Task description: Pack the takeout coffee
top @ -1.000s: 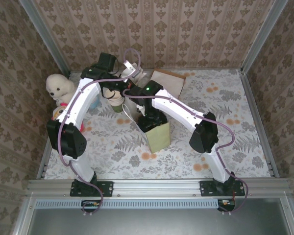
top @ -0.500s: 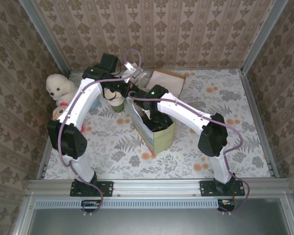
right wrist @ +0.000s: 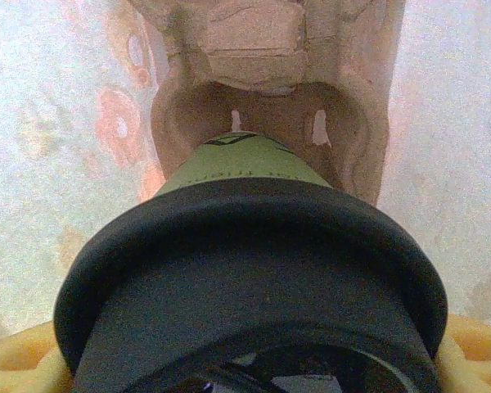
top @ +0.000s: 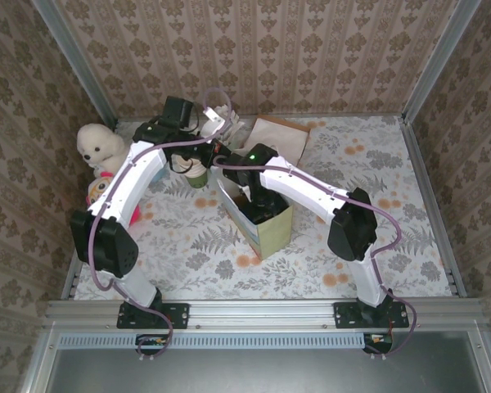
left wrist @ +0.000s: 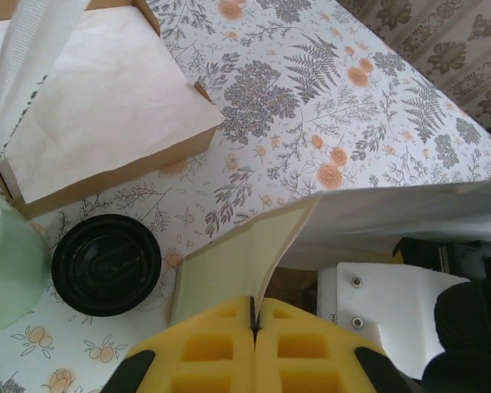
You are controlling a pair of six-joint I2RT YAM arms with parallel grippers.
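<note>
The takeout coffee (right wrist: 247,160), a green paper cup under a black lid (right wrist: 254,270), hangs inside the pale paper bag (top: 272,233). My right gripper (right wrist: 254,364) is shut on it, yellow fingertips (right wrist: 16,360) showing at either side of the lid. Below the cup lies a moulded brown cup carrier (right wrist: 262,90) on the bag's floor. In the top view the right gripper (top: 258,203) reaches down into the bag's mouth. My left gripper (left wrist: 254,315) is shut on the bag's rim flap (left wrist: 237,258), holding it open at the bag's far left corner (top: 221,173).
A loose black lid (left wrist: 106,264) and a pale green cup (left wrist: 8,262) sit just behind the bag. A flat brown box (top: 278,135) lies behind it. A white plush toy (top: 98,146) stands at the far left edge.
The right gripper has moved a little to the right in the bag's mouth with the cup. The bag's top has spread open, and the left arm's elbow has swung left.
</note>
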